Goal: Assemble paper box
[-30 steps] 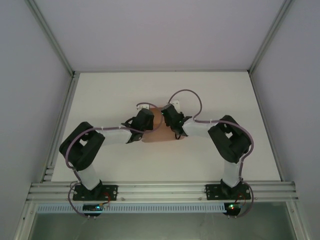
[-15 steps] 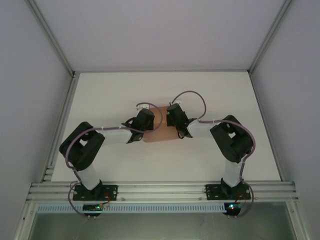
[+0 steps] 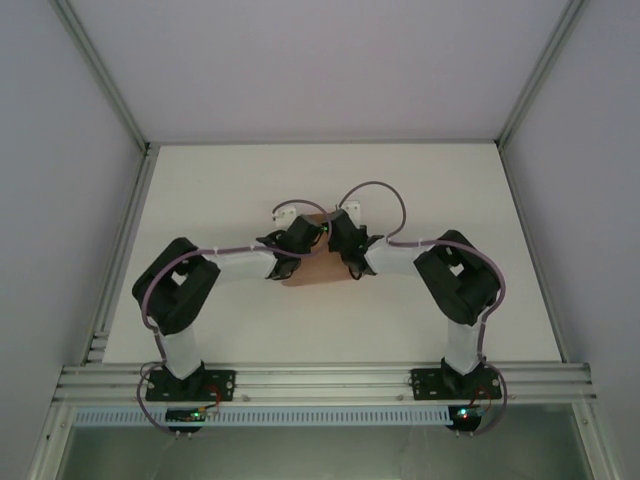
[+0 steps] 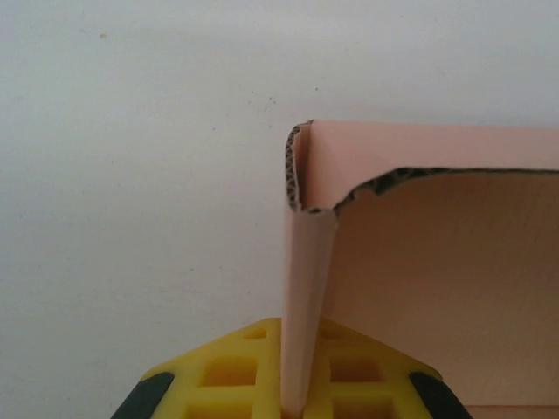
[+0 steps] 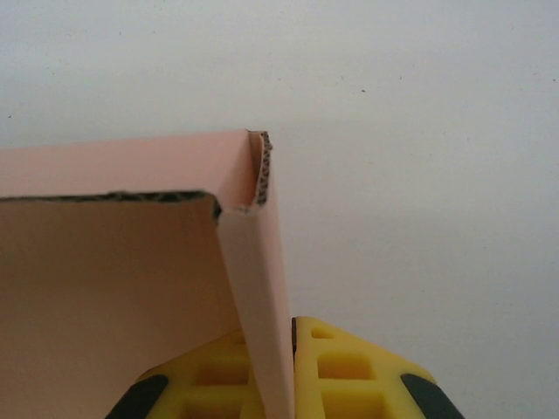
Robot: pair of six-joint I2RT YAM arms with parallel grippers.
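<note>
The paper box (image 3: 315,270) is plain salmon-pink corrugated card, unmarked and partly formed. It sits near the middle of the bench (image 3: 220,190), with its base flat. Its far wall and both side walls are folded upright and meet at two far corners, where fluted cut edges show; the top is open. Seen edge-on, the left side wall stands pinched in the left hand (image 4: 293,393) and the right side wall in the right hand (image 5: 279,384).

White table (image 3: 200,190); 1 salmon-pink paper box (image 3: 310,273) on it, mid-table.
</note>
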